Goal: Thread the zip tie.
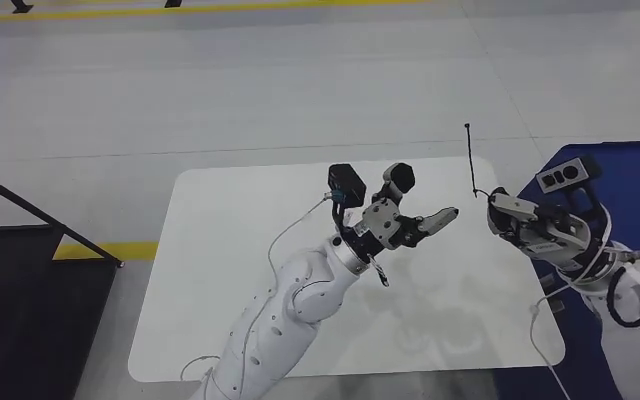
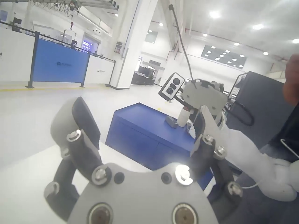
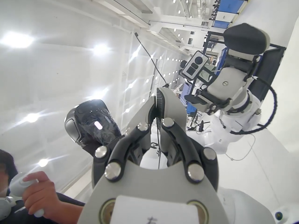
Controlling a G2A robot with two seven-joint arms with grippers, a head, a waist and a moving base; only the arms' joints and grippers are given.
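At the desk's [image 1: 220, 280] 3 o'clock edge: right pincer [image 1: 492, 205], closed tight on the lower end of a black zip tie [image 1: 470, 160]. The strap stands straight up, thicker end uppermost and free, and crosses the desk's far edge near 2 o'clock.

Just past desk centre toward 2 o'clock: left pincer [image 1: 425, 198], jaws spread wide, holding nothing, facing the tie with a gap between them.

Desk: white top, rounded corners; the left arm crosses it from 6 o'clock.

Blue cabinet [image 1: 612, 160]: just beside the 3 o'clock edge, under the right arm.
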